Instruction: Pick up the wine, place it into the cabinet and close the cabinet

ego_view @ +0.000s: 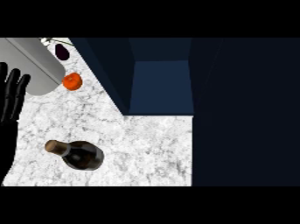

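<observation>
The wine bottle (pixel 81 154), dark glass with a brown cork, stands on the white marble counter (pixel 145 140) near its front edge. Behind it is the dark blue cabinet (pixel 162 85), its inside open to view, with its door (pixel 252 109) swung out at the right. My left hand (pixel 4 94) shows at the left edge, fingers straight and pointing up, well to the left of the bottle and apart from it. My right hand does not show.
A grey rounded container (pixel 29 61) lies at the back left. An orange fruit (pixel 72 81) sits beside it, and a dark purple fruit (pixel 61 51) lies further back.
</observation>
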### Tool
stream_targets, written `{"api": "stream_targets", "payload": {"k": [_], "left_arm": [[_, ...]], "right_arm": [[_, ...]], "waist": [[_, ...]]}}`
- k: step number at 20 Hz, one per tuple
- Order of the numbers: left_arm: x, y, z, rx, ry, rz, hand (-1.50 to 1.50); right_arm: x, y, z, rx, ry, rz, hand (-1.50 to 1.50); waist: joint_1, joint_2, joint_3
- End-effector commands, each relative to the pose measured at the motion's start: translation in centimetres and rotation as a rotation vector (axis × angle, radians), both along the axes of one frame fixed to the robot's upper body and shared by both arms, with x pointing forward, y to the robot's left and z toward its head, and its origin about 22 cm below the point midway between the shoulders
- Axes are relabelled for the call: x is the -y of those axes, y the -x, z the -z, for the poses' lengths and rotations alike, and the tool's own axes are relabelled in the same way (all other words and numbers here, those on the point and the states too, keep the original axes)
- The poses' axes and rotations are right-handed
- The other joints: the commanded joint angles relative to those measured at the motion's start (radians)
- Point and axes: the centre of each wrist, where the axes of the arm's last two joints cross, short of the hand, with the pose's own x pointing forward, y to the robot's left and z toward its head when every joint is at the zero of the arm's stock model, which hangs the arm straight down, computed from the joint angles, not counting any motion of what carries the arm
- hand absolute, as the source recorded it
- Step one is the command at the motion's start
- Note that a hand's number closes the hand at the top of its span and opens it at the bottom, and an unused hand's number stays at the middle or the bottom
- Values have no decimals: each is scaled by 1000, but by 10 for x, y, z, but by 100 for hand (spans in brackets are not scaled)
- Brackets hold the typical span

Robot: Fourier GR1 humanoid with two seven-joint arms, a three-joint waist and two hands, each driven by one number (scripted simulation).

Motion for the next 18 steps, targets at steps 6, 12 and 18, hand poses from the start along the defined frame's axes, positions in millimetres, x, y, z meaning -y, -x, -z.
{"api": "stream_targets", "payload": {"k": [6,12,18], "left_arm": [[-21,29,27,-71,70,494,-150],[-66,57,43,-262,242,568,-150],[-83,77,-6,-290,234,622,-150]], "right_arm": [[5,26,2,-11,-52,69,-150],[-13,63,-26,-117,-31,-151,-150],[-21,70,-63,-93,-26,-140,-150]], "waist": [[-21,8,-67],[-15,11,-65],[-8,17,-63]]}}
